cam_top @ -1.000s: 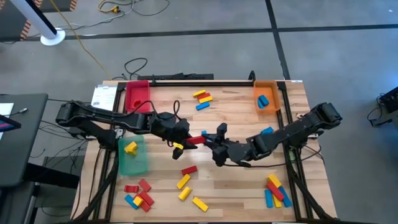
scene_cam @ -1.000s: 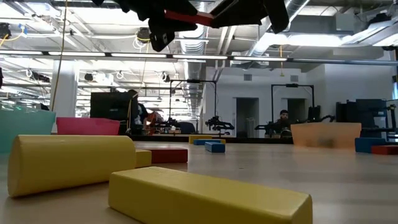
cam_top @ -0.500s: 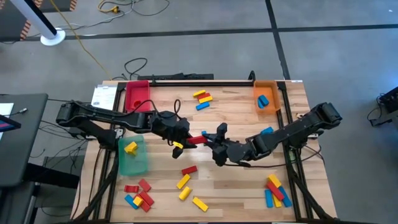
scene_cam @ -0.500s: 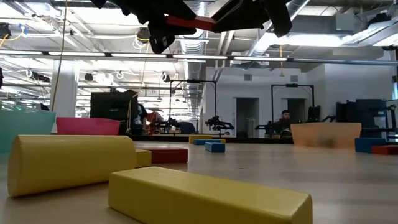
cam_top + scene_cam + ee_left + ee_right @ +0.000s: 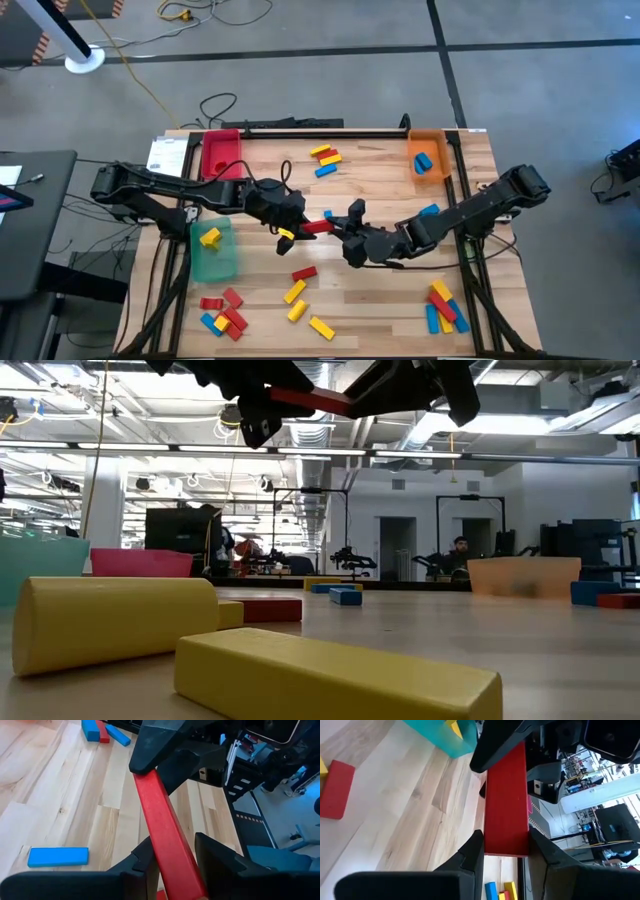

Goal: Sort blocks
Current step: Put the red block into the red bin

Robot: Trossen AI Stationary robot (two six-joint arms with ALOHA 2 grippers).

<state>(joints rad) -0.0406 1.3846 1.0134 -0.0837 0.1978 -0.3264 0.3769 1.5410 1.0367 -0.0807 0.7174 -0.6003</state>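
We observed the left gripper [image 5: 296, 228] and the right gripper [image 5: 338, 227] facing each other above mid-desk [image 5: 380, 290], both closed on one long red rectangular block [image 5: 316, 227] spanning between them, clear of the wood.

Wood table [image 5: 380, 170], three trays, loose blocks in clusters.
Red tray [image 5: 221, 153] at 11 o'clock corner, orange tray [image 5: 428, 155] at 1 o'clock corner with a blue block [image 5: 423, 162] in it, green tray [image 5: 212, 249] at 9 o'clock edge with a yellow block [image 5: 209, 238] in it. Paper sheet [image 5: 166, 156] just beside red tray, at the table edge. Yellow, red and blue blocks [image 5: 324, 159] touching at 12 o'clock. Lone blue block [image 5: 429, 210] at 3 o'clock. Red block [image 5: 304, 273] and two yellow blocks [image 5: 295, 292] near 6 o'clock, another yellow block [image 5: 321, 327] at the 6 o'clock edge. Mixed pile [image 5: 223, 311] at 7 o'clock; mixed pile [image 5: 443, 307] at 5 o'clock.
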